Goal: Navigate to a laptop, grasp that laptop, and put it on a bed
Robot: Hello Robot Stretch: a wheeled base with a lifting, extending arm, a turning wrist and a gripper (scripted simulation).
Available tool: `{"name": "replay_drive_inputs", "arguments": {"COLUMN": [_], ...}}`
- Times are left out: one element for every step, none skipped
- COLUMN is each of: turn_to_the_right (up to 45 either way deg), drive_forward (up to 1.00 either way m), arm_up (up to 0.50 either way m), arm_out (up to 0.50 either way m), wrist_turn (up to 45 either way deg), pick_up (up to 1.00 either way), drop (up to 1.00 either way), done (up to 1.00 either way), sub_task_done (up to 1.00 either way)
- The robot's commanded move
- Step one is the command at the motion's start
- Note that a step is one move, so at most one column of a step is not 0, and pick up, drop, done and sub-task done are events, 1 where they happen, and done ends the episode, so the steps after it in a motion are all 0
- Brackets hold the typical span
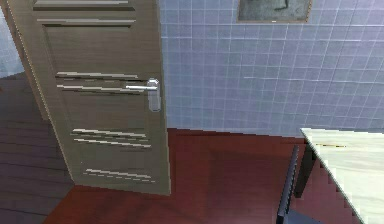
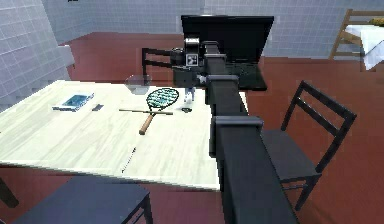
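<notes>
Arm side view: I am looking along the arm [image 2: 236, 140], which is stretching out over the pale table [image 2: 60, 140] toward its far end. The laptop [image 2: 240, 38] is up in the air there, past the table's far edge, with its lid up and the dark screen facing back toward the camera.

The gripper [image 2: 182, 60] is sitting at the arm's far end, at the laptop's left edge as that view shows it. I am not able to tell whether the fingers are spread or pressed together. The laptop is off the table, held up at the gripper.

Key relation: the laptop is to the right of the gripper and slightly beyond it in the arm side view. Its long axis is running across the picture, roughly square to the arm. Which part of the laptop the fingers are holding I cannot make out.

My judgement: the grasp step is done, and the carry to a bed is in hand.

A racket [image 2: 160, 100] is lying on the table nearer the camera, left of the arm, apart from the laptop.

Forward view: I am facing a panelled door [image 1: 100, 90] and a tiled wall.
</notes>
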Motion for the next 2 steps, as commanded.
{"name": "replay_drive_inputs", "arguments": {"turn_to_the_right": [0.0,0.0], "drive_forward": [0.0,0.0], "arm_up": [0.0,0.0], "arm_out": [0.0,0.0], "wrist_turn": [-45.0,-45.0], "pick_up": [0.0,0.0], "drop": [0.0,0.0], "done": [0.0,0.0], "sub_task_done": [0.0,0.0]}}
